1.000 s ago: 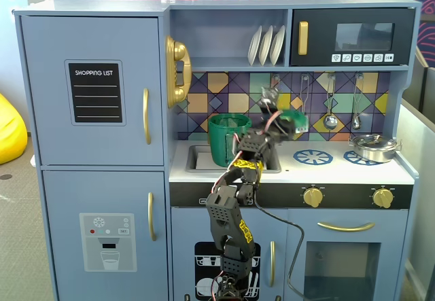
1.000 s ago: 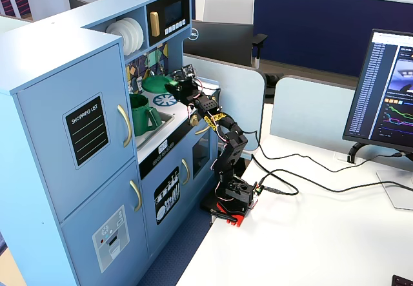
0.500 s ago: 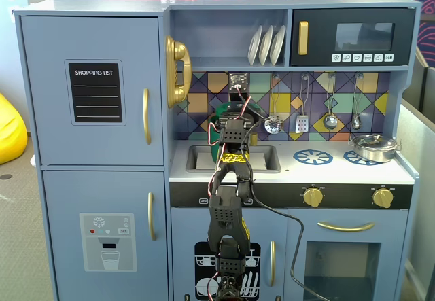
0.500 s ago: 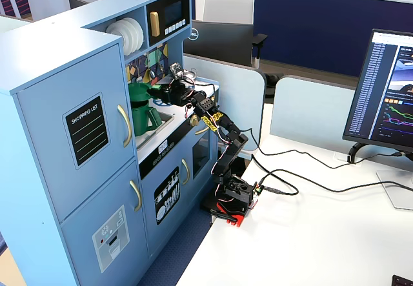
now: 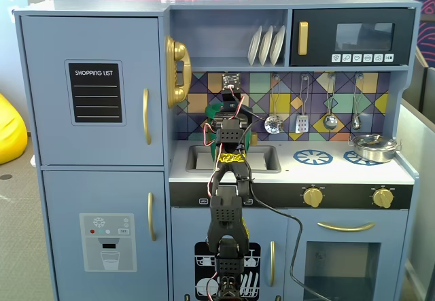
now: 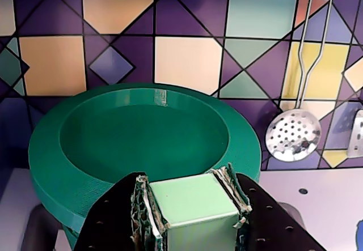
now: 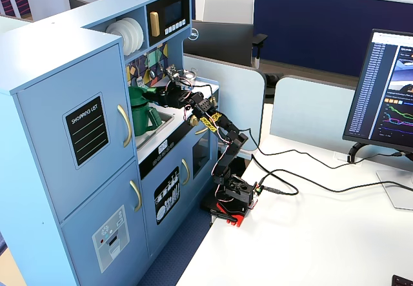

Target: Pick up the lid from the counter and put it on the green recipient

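We have the lid point(image 6: 142, 143) clamped by its pale-green block of a knob point(image 6: 193, 208), the jaws closed on it from both sides at six o'clock in the wrist view. In that view the top of the green recipient spreads out as a broad dished green disc, its raised rim reaching toward twelve o'clock against the tiled backsplash point(image 6: 187, 64).

In a fixed view, the green recipient point(image 7: 139, 115) stands on the counter point(image 7: 169, 133) by the sink, with the lid at its top; whether the two already touch we cannot tell.

To finish well, we judge we should keep the lid level, centre it over the mouth, lower slowly until the rim seats all round, and only then let go.

Lid and pot look like matte, finely layered plastic, rigid and light. The padded faces gripping the knob appear frayed, so it could slip if we tilt.
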Controlling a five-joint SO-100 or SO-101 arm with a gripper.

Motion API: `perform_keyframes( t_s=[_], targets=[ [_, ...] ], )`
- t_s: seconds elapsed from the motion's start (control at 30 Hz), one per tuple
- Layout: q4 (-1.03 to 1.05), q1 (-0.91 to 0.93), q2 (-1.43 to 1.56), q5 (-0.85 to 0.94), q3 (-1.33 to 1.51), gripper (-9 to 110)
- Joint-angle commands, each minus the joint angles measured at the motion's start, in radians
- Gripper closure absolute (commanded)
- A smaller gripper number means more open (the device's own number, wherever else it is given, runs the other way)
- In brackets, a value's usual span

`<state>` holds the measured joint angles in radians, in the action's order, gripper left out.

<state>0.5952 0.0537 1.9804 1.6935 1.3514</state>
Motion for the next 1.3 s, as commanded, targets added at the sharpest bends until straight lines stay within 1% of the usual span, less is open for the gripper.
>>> perform_keyframes(
  t_s=[0.0,0.87,0.9,1.0,1.07,1.17,1.27],
  targets=[
    [-0.026,-0.003,-0.011,0.014,-0.092,102],
    [-0.011,0.037,0.051,0.061,0.046,102],
    [-0.011,0.038,0.061,0.058,0.06,100],
    [-0.032,0.04,0.094,-0.06,0.091,80],
    [-0.041,0.044,0.101,-0.08,0.092,72],
    [-0.054,0.061,0.074,-0.098,0.012,64],
    [-0.025,0.08,0.035,-0.078,-0.118,65]
  ],
)
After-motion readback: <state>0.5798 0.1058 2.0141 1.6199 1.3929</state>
